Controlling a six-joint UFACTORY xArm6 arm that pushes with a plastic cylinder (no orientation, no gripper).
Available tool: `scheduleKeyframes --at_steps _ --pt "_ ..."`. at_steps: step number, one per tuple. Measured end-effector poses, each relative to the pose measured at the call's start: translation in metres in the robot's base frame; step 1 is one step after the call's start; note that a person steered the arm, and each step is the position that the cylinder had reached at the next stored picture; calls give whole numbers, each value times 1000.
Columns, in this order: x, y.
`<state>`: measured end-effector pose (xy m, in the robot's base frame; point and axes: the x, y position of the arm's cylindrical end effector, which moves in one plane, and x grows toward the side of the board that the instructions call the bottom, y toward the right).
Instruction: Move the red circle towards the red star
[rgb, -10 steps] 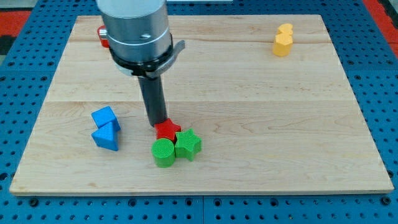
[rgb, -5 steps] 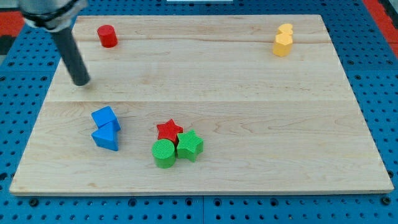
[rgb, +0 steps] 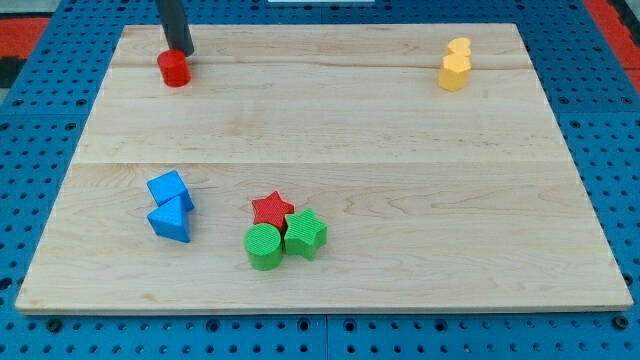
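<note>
My tip, a bare rod holding nothing, sits against the top edge of the red circle, positioned to push it down-right toward the red star.

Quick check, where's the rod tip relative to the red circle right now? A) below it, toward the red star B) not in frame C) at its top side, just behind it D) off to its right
C: my tip sits at the view's-top edge of the red circle, on the side away from the red star, which lies lower and to the view's right.
</note>
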<state>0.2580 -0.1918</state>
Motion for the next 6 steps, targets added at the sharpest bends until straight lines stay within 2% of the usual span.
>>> scheduleKeyframes --at_steps 1,2,4,6 --pt "1 -32" --pt "19 -37" --pt "55 14" --pt "62 84"
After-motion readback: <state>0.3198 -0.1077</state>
